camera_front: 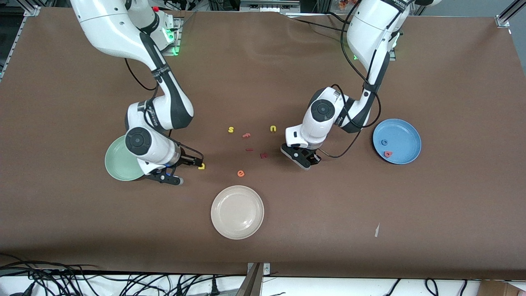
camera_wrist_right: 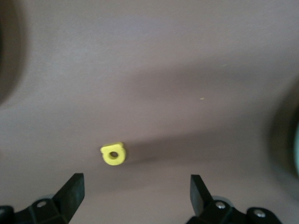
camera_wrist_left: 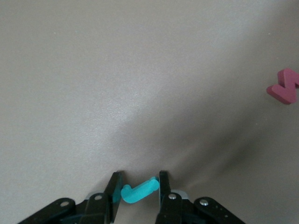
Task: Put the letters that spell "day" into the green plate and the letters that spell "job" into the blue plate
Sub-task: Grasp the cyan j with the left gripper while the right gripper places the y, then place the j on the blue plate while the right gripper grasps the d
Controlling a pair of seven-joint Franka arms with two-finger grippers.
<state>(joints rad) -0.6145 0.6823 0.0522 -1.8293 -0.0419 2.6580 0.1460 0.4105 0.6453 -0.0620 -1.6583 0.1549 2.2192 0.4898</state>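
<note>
You are working at a wide brown table (camera_front: 452, 213) with two white arms reaching in. Your left gripper (camera_front: 306, 159) is sitting low on the table between the scattered letters and the blue plate (camera_front: 404, 131). In the left wrist view its fingers (camera_wrist_left: 163, 184) are closing on a teal hooked "j" (camera_wrist_left: 139, 190), the first letter of "job". Judging from that view, you are best off finishing the squeeze before lifting, since the foam piece is lying crooked between the pads and could twist out. Then carry it toward the left arm's end of the table and release it low over the blue plate, clear of the blue "o" (camera_front: 384, 142) and the salmon-red "b" (camera_front: 387, 154) already lying in it.

Your right gripper (camera_front: 190, 166) is hovering beside the pale mint-green plate (camera_front: 115, 162), fingers spread wide and holding nothing. The yellow "d" (camera_front: 201, 166) is lying flat on the table just ahead of its fingertips, outside the plate, its small round hole showing in the right wrist view.

Nearer the front camera, a cream-white plate (camera_front: 218, 213) is sitting unused. Among the scattered letters, a yellow "s" (camera_front: 231, 130), a yellow "u" (camera_front: 273, 128) and an orange "e" (camera_front: 241, 173) are lying untouched.
</note>
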